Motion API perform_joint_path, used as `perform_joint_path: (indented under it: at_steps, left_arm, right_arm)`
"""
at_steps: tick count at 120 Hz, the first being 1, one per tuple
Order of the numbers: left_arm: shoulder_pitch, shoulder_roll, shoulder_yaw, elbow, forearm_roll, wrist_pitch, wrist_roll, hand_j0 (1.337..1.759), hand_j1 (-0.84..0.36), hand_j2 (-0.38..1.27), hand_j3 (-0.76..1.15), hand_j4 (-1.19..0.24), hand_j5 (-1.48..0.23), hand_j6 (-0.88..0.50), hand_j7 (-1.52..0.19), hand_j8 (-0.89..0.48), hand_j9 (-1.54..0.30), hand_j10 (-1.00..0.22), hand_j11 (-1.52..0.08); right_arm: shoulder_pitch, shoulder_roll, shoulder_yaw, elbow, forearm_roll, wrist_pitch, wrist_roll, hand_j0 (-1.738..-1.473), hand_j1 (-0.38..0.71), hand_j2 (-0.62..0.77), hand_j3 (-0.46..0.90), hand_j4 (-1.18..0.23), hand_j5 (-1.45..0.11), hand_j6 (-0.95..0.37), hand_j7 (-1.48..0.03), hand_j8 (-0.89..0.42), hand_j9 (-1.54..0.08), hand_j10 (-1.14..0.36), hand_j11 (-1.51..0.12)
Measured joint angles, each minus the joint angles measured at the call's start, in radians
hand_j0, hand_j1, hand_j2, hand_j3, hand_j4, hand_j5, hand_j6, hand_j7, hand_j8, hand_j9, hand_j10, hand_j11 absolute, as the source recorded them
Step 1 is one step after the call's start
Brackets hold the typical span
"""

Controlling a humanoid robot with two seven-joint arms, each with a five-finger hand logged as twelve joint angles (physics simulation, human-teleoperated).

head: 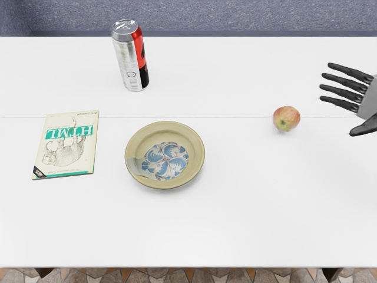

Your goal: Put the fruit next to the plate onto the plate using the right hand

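Observation:
A small red-and-yellow apple [286, 118] lies on the white table, well to the right of the plate. The beige plate [194, 139] with a blue flower pattern sits near the table's middle and holds nothing. My right hand [349, 101] comes in from the right edge, dark fingers spread and pointing left, thumb below. It hovers to the right of the apple with a gap between them and holds nothing. The left arm does not show.
A silver-and-red drink can [131, 56] stands upright behind the plate to the left. A white-and-green HTML book [66, 144] lies flat left of the plate. The table's front edge [188, 266] runs along the bottom.

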Motion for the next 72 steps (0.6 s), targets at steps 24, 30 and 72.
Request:
perform_joint_path:
  at_steps: [24,30,72]
  left_arm:
    - [0.0,0.0,0.0,0.0,0.0,0.0,0.0,1.658,0.35,0.0,0.0,0.0,0.0,0.0,0.0,0.0,0.0,0.0,0.0]
    - [0.0,0.0,0.0,0.0,0.0,0.0,0.0,1.658,0.35,0.0,0.0,0.0,0.0,0.0,0.0,0.0,0.0,0.0,0.0]
    - [0.0,0.0,0.0,0.0,0.0,0.0,0.0,1.658,0.35,0.0,0.0,0.0,0.0,0.0,0.0,0.0,0.0,0.0,0.0]
  right_arm:
    - [0.049,-0.011,-0.054,0.009,-0.017,0.001,0.0,-1.658,-0.33,0.0,0.0,-0.02,-0.02,-0.02,-0.02,-0.02,-0.02,-0.02,-0.02]
    - [0.091,-0.023,-0.108,0.031,-0.085,-0.015,0.0,-1.658,-0.32,0.0,0.0,-0.02,-0.03,-0.02,-0.03,-0.02,-0.03,-0.02,-0.03]
    - [0.714,-0.035,-1.001,0.098,-0.699,-0.779,0.0,-1.658,-0.32,0.0,0.0,-0.03,-0.04,-0.03,-0.04,-0.03,-0.04,-0.03,-0.04]
